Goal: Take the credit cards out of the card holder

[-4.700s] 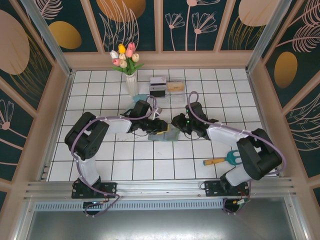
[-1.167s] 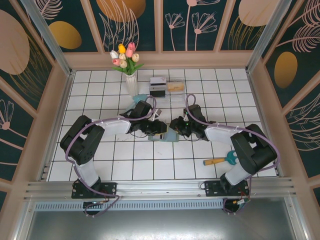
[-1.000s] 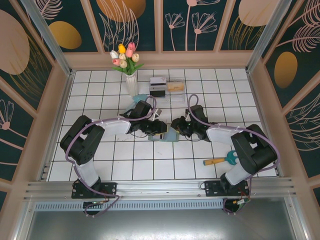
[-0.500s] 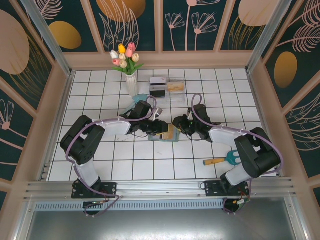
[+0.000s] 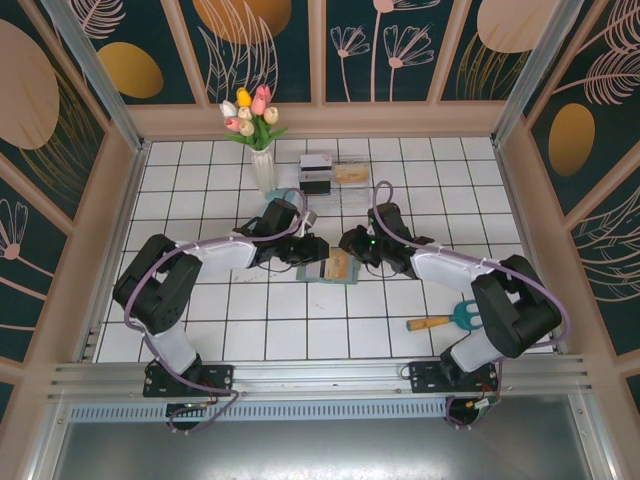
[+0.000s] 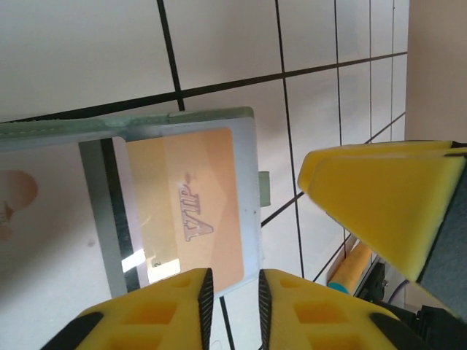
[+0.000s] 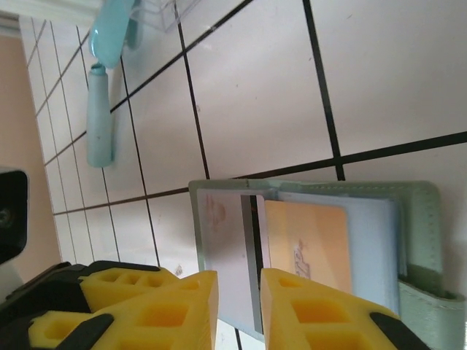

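The card holder (image 5: pixel 345 277) lies open on the white-tiled counter (image 5: pixel 200 320), between the two pincers and in front of the clear compartment box (image 5: pixel 350 178). Two credit cards rest on its blue-grey inside: an orange card (image 6: pixel 186 211) marked VIP and, beside it, a whitish card (image 7: pixel 222 248) with a dark stripe.

The left pincer (image 6: pixel 232 281) stands at the orange card's corner. Its yellow fingers are a narrow slit apart, with tile showing through. The right pincer (image 7: pixel 239 281) stands over the whitish card's edge. Its fingers are likewise slightly apart, with the card's face showing between them.
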You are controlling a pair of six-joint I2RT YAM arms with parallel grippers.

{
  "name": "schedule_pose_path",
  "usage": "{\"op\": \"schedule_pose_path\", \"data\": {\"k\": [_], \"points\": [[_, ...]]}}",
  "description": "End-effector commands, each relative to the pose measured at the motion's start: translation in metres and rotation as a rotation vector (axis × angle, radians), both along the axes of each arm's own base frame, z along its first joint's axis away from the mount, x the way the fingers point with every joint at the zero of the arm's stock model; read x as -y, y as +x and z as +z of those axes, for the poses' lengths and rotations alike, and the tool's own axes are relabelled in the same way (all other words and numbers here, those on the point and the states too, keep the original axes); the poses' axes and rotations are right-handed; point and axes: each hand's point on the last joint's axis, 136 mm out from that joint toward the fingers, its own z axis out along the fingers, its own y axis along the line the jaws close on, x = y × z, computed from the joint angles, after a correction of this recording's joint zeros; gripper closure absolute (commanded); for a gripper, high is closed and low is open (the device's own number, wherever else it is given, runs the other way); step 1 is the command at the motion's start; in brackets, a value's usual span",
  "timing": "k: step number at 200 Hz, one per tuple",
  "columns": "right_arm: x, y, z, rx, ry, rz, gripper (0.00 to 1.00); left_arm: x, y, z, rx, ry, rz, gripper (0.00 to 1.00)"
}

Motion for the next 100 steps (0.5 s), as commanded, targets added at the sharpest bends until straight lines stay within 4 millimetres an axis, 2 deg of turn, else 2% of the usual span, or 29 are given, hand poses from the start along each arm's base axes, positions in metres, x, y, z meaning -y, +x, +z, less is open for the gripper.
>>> {"op": "schedule_pose_path", "data": {"k": [1, 40, 66, 72, 77, 100], "points": [[0.002, -0.001, -0.015, -0.041, -0.055, -0.007, 0.77, -0.001, -0.002, -0.014, -0.052, 0.013, 0.011, 0.78], [0.004, -0.007, -0.035, -0.104, -0.087, -0.006, 0.78, 0.001, 0.001, -0.025, -0.078, 0.043, 0.006, 0.91], [0.008, -0.011, -0.047, -0.136, -0.113, -0.010, 0.78, 0.004, -0.007, -0.032, -0.091, 0.054, -0.020, 0.91], [0.009, -0.012, -0.049, -0.142, -0.118, -0.010, 0.78, 0.011, -0.002, -0.024, -0.072, 0.040, -0.029, 0.91], [0.010, -0.012, -0.051, -0.145, -0.122, -0.012, 0.78, 0.012, -0.003, -0.026, -0.074, 0.045, -0.036, 0.91], [0.014, -0.013, -0.057, -0.161, -0.142, -0.018, 0.79, 0.005, 0.000, -0.038, -0.072, 0.110, -0.012, 0.90]]}}
